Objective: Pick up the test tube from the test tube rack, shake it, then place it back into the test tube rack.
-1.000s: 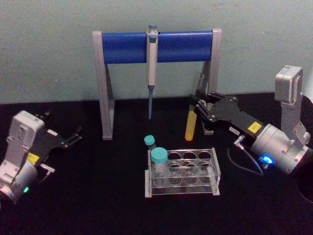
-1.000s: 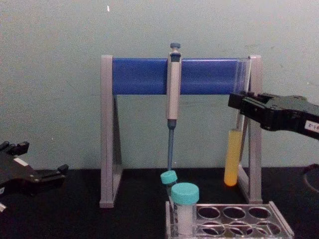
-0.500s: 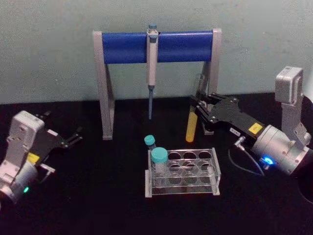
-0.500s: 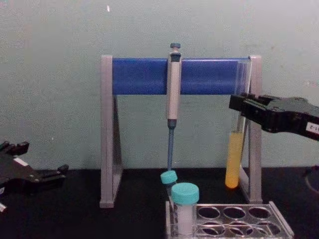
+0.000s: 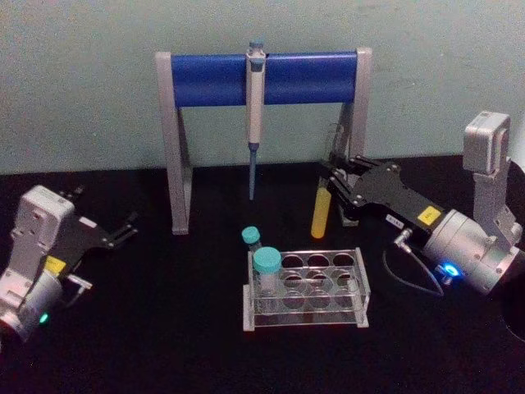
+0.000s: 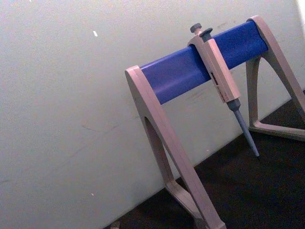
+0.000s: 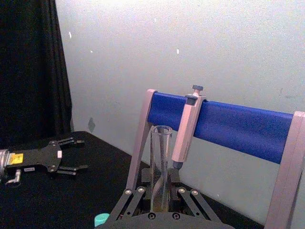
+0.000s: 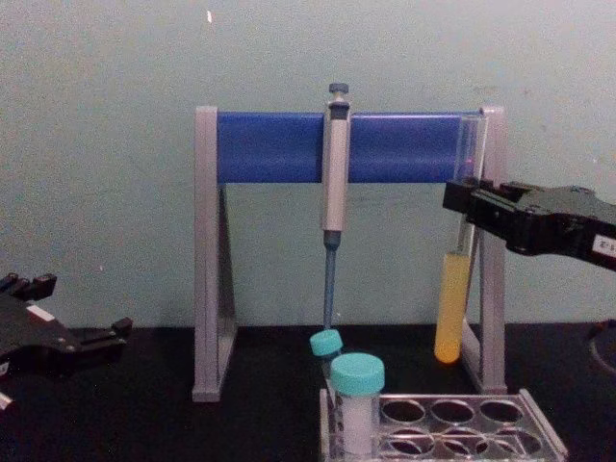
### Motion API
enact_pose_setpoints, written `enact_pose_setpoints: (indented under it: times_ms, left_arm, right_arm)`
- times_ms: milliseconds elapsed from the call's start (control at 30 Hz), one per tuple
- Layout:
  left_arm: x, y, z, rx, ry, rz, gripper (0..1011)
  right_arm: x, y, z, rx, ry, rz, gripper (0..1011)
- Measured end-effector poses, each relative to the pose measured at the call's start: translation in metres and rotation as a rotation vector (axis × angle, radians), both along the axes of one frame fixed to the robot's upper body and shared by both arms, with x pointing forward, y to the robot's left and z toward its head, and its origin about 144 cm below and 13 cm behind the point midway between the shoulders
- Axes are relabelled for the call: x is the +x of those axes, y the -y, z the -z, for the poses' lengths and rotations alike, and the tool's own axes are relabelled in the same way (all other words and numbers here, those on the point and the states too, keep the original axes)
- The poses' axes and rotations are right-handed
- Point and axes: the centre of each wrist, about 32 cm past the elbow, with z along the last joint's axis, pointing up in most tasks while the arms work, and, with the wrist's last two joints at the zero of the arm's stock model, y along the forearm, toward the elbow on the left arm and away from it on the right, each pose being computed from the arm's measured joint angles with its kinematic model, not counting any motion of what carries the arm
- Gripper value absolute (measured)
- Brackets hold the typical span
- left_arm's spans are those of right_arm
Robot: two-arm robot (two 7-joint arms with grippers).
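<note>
The test tube (image 5: 321, 212) is a tall clear glass tube with yellow liquid in its lower part. It hangs in the air behind the test tube rack (image 5: 362, 289), just in front of the stand's right leg, leaning slightly. My right gripper (image 5: 332, 176) is shut on its upper part. From the chest view, the test tube (image 8: 449, 306) hangs behind the test tube rack (image 8: 542, 433), held by the right gripper (image 8: 463, 200). The right wrist view shows the test tube (image 7: 160, 162) upright between the right gripper (image 7: 159, 202) fingers. My left gripper (image 5: 125, 230) rests open at the table's left.
A grey-and-blue pipette stand (image 5: 262, 78) stands at the back, with a pipette (image 5: 254, 107) hanging from its bar. A teal-capped white vial (image 5: 267, 275) sits in the rack's left end, and a small teal-capped tube (image 5: 251, 238) is just behind it. The table is black.
The right gripper and the held test tube have hardly moved, and the tube's lean is about the same. The left arm is almost where it was.
</note>
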Motion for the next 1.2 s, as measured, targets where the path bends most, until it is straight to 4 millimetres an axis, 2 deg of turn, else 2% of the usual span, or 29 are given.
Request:
enact_pose_setpoints:
  times_ms: [300,700,1200]
  left_arm:
    - [0.000,0.000,0.000,0.000,0.000,0.000,1001]
    - [0.000,0.000,0.000,0.000,0.000,0.000,1001]
    - [0.000,0.000,0.000,0.000,0.000,0.000,1001]
  right_arm:
    - [-0.003,0.002,0.001,0.016,-0.011,-0.025,221]
    - [-0.018,0.008,-0.001,0.063,-0.030,-0.156,221]
    - [-0.023,0.005,0.013,0.039,-0.077,-0.201,221]
